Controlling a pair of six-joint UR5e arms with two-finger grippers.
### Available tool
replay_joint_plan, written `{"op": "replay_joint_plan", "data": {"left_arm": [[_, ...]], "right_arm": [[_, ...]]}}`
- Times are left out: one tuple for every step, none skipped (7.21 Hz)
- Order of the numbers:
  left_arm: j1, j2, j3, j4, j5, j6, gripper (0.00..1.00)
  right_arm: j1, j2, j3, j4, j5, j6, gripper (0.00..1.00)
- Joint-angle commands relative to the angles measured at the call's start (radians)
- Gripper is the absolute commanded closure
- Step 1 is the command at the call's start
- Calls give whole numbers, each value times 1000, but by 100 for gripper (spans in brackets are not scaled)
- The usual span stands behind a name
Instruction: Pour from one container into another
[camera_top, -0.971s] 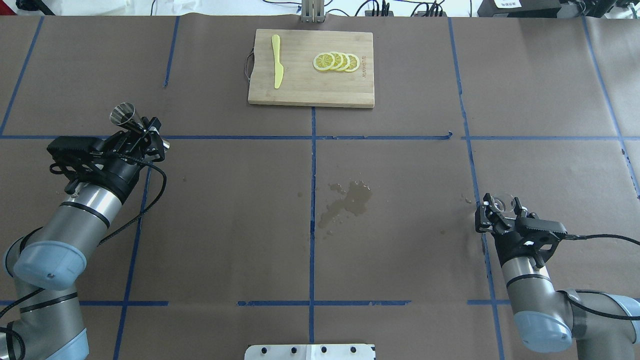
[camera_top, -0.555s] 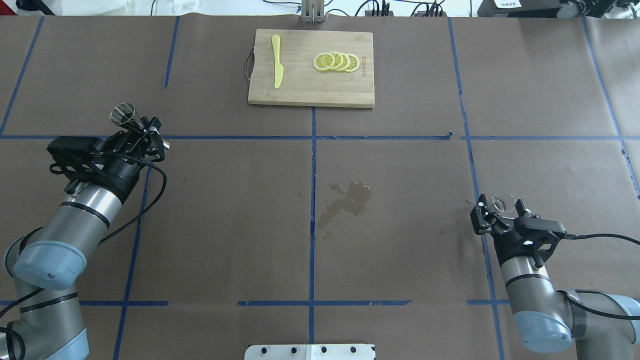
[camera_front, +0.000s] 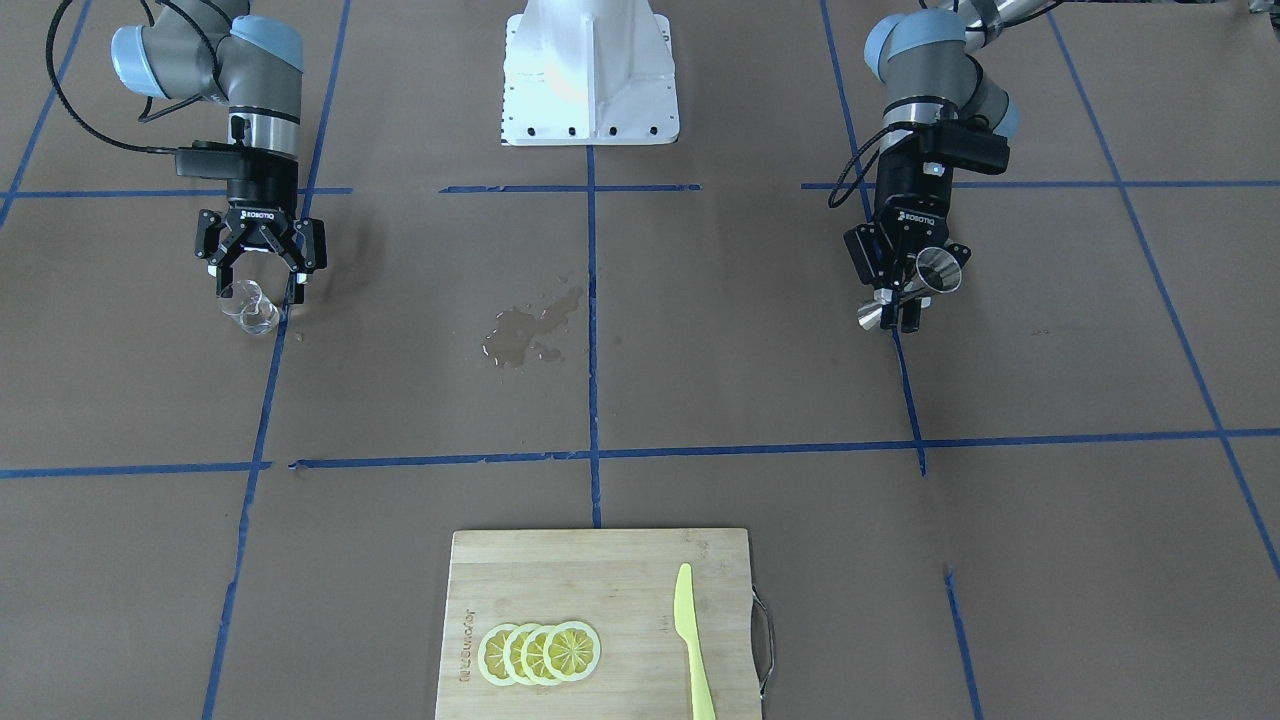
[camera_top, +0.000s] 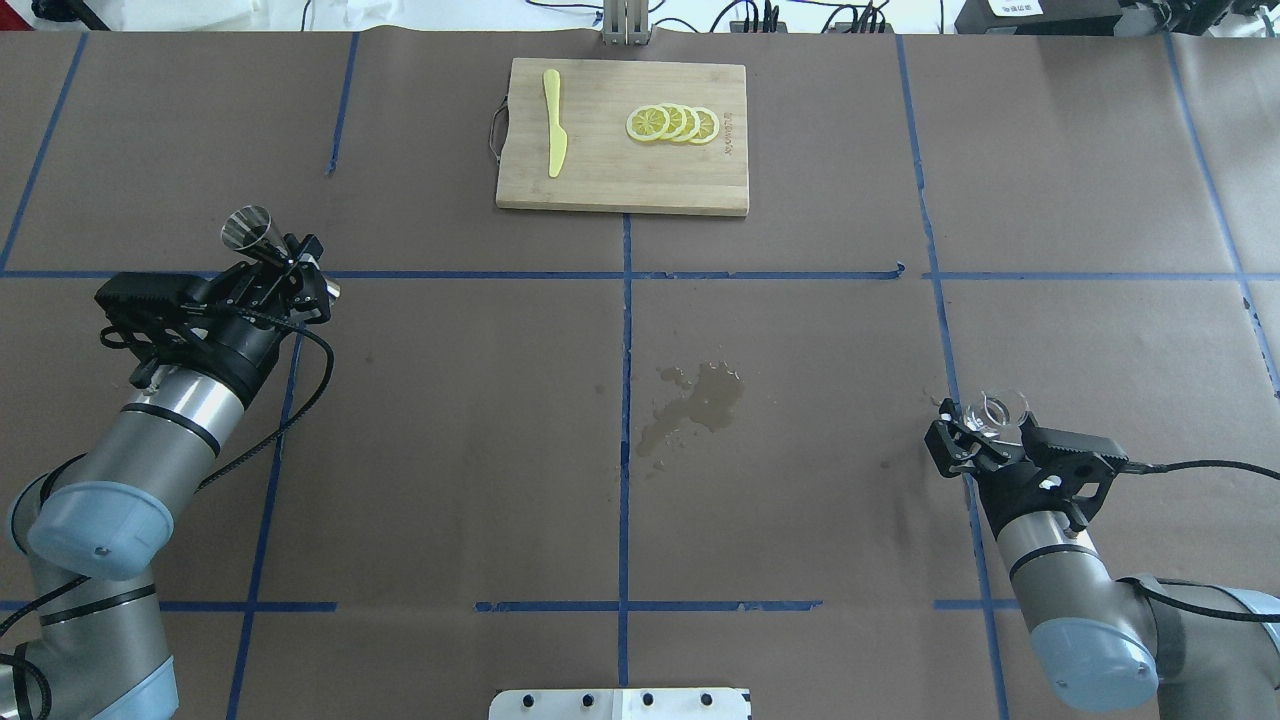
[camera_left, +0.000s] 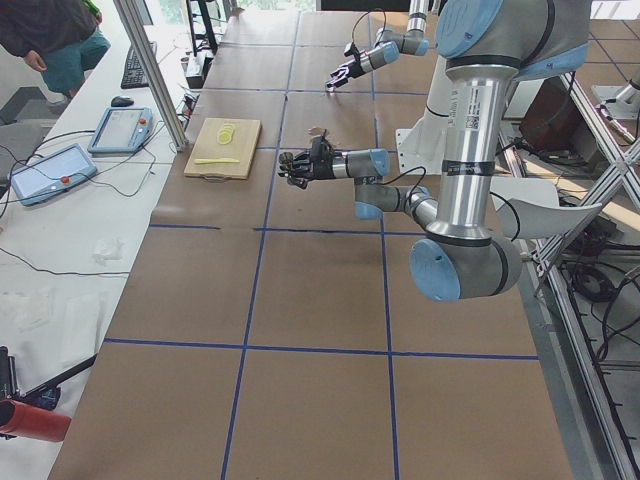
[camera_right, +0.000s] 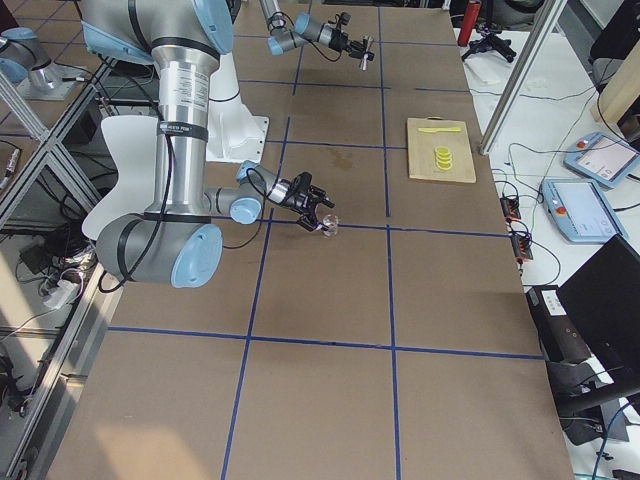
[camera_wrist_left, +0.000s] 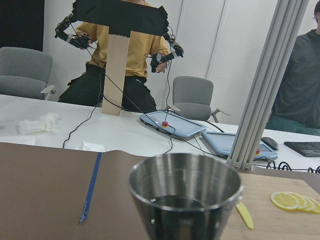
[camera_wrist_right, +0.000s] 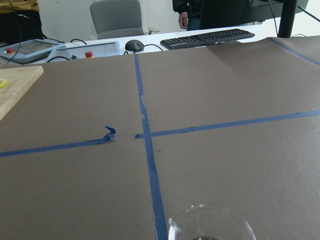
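A table (camera_top: 800, 550) covered in brown paper, marked into squares by blue tape lines (camera_top: 626, 330). A pale wooden cutting board (camera_top: 600, 185) lies at its far edge, a wet spill stain (camera_top: 700, 400) near the middle, a small clear glass cup (camera_top: 996, 412) towards the robot's right.

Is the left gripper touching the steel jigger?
Touching. The exterior front-facing view shows the left gripper clamped on the jigger at its narrow waist, holding it tilted in the air.

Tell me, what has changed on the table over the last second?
The right gripper spread open, letting go of the glass cup, and drew back a little toward the robot. The cup stayed about where it was. The left gripper still holds the jigger, unmoved. The spill, cutting board, lemon slices and knife are as before.
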Motion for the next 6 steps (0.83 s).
{"op": "replay_joint_plan", "data": {"left_arm": [[0,-1,1,0,-1,-2,100],[0,-1,2,-2,-1,-2,100],[0,-1,5,-3,-1,-2,100],[0,0,5,-3,-1,-2,100],[0,2,5,-3,-14,-2,100],[0,3,11,-5,-13,-5,100]], "right_arm": [[1,-68,84,-67,144,-38,0],[4,-92,174,-107,207,-65,0],[4,-105,268,-179,261,-73,0],[5,-105,325,-235,346,-73,0],[7,-106,383,-287,461,-75,0],[36,-103,457,-368,588,-120,0]]}}
